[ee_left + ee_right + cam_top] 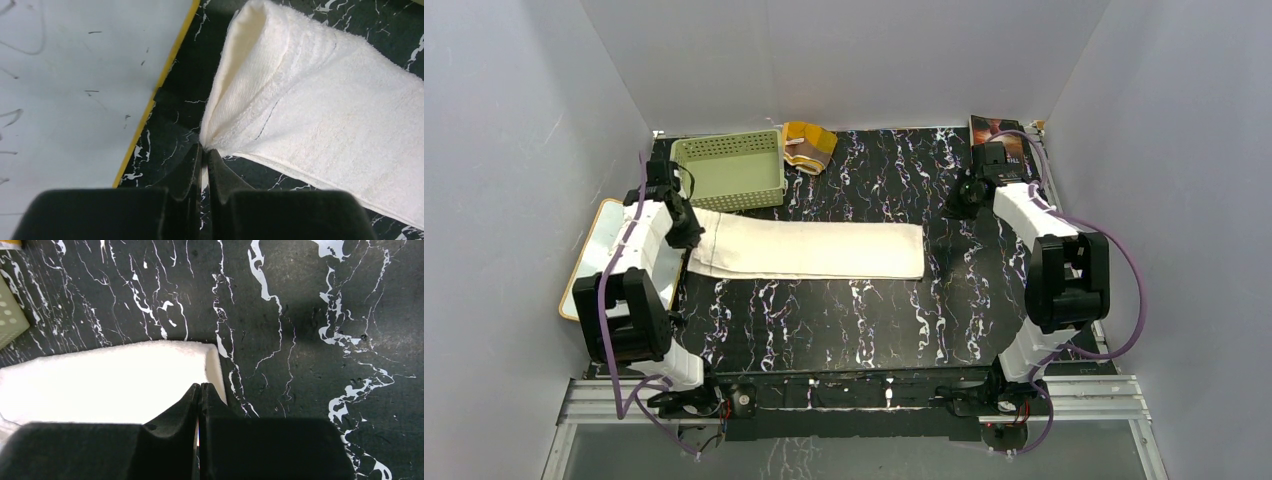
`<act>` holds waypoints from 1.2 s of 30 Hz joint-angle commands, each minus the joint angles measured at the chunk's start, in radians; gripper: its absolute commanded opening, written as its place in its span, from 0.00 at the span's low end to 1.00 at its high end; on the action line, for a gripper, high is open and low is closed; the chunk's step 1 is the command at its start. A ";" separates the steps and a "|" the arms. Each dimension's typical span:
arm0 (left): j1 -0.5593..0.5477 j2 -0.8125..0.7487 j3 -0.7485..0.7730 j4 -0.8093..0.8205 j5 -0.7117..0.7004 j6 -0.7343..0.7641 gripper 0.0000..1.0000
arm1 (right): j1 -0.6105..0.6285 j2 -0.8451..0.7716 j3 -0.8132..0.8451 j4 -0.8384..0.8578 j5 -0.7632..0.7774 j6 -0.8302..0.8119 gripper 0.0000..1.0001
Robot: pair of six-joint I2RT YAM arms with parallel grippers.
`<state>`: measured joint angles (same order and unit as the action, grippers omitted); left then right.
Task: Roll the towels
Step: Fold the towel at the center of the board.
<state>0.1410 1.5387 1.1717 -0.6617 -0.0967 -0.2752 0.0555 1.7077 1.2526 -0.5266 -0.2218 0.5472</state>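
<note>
The white towel lies as a long flat strip across the middle of the black marbled table. My left gripper is shut on its left end. In the left wrist view the cloth bunches into the closed tips of the left gripper, and the edge there is lifted and folded. The brown and orange towel sits crumpled at the back, right of the basket. My right gripper is shut on nothing, apart from the white towel's right end. The right gripper's tips hang to the right of that end.
A pale green perforated basket stands at the back left, just behind the towel. A white board with a tan edge lies at the left under the left arm. A dark book lies at the back right corner. Grey walls enclose the table.
</note>
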 commanded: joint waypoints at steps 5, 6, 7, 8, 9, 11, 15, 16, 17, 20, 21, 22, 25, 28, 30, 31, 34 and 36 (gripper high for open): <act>-0.221 0.034 0.194 -0.195 -0.220 0.011 0.00 | 0.020 -0.031 0.063 -0.026 0.057 -0.029 0.00; -0.266 0.060 0.229 -0.220 -0.212 -0.001 0.00 | 0.021 -0.031 0.068 -0.031 0.055 -0.030 0.00; -0.312 0.094 0.263 -0.248 -0.207 -0.016 0.00 | 0.022 -0.030 0.072 -0.038 0.053 -0.031 0.00; -0.360 0.144 0.305 -0.285 -0.205 -0.032 0.00 | 0.022 -0.031 0.077 -0.045 0.053 -0.033 0.00; -0.412 0.182 0.348 -0.311 -0.203 -0.046 0.00 | 0.021 -0.033 0.081 -0.050 0.052 -0.035 0.00; -0.503 0.263 0.480 -0.353 -0.167 -0.075 0.00 | 0.022 -0.043 0.083 -0.056 0.049 -0.035 0.00; -0.650 0.458 0.758 -0.471 -0.106 -0.102 0.00 | 0.023 -0.066 0.079 -0.070 0.038 -0.035 0.00; -0.678 0.500 0.827 -0.499 -0.097 -0.107 0.00 | 0.022 -0.074 0.077 -0.072 0.037 -0.036 0.00; -0.702 0.541 0.878 -0.519 -0.089 -0.108 0.00 | 0.022 -0.083 0.072 -0.072 0.034 -0.036 0.00; -0.768 0.619 0.974 -0.536 -0.055 -0.118 0.00 | 0.023 -0.108 0.055 -0.070 0.031 -0.041 0.00; -0.783 0.633 0.984 -0.529 -0.032 -0.121 0.00 | 0.022 -0.115 0.052 -0.071 0.034 -0.043 0.00; -0.795 0.645 0.990 -0.524 -0.014 -0.126 0.00 | 0.022 -0.123 0.047 -0.072 0.039 -0.045 0.00; -0.818 0.673 1.017 -0.523 0.037 -0.139 0.00 | 0.022 -0.139 0.038 -0.077 0.052 -0.050 0.00; -0.830 0.700 1.085 -0.551 0.072 -0.134 0.00 | 0.022 -0.149 0.029 -0.076 0.052 -0.052 0.00; -0.832 0.716 1.142 -0.579 0.093 -0.128 0.00 | 0.022 -0.151 0.024 -0.074 0.046 -0.052 0.00; -0.833 0.724 1.177 -0.594 0.109 -0.126 0.00 | 0.021 -0.151 0.021 -0.073 0.044 -0.052 0.00; -0.833 0.731 1.219 -0.607 0.165 -0.133 0.00 | 0.022 -0.149 0.016 -0.072 0.036 -0.055 0.01; -0.835 0.734 1.216 -0.602 0.196 -0.146 0.00 | 0.022 -0.148 0.015 -0.076 0.034 -0.056 0.01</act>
<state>-0.6910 2.2887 2.3478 -1.2133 -0.0055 -0.4049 0.0727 1.5940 1.2663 -0.6270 -0.1833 0.5056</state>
